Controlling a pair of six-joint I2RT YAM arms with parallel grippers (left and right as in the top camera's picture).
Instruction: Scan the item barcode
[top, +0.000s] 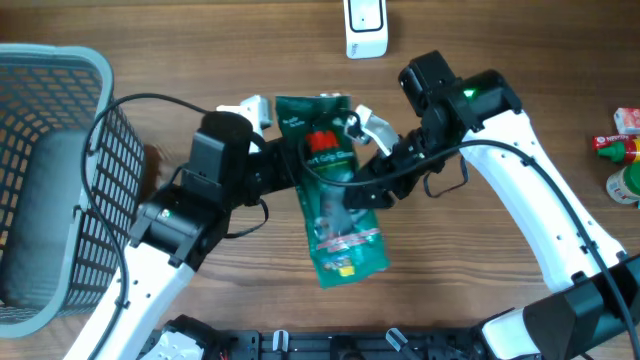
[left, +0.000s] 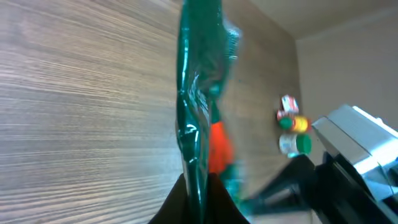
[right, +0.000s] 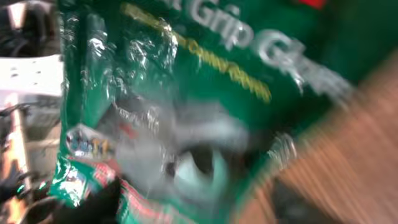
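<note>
Green packet (top: 335, 190) sits pinched in the left gripper (top: 268, 114), both arms reaching inward; the right gripper (top: 368, 126) grip is unclear.

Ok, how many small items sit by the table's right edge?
4: a red-and-white pack farthest back, a red item and a green-yellow item in the middle, a white-green item nearest. More may lie off frame.

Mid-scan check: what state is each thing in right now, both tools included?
left tool: shut on the left edge of the green packet.
right tool: looks open, at the packet's upper right.
green packet: held by one tool, printed face up, crinkled.
scanner: at the far edge, untouched.
basket: upright on the left, contents unclear.
</note>
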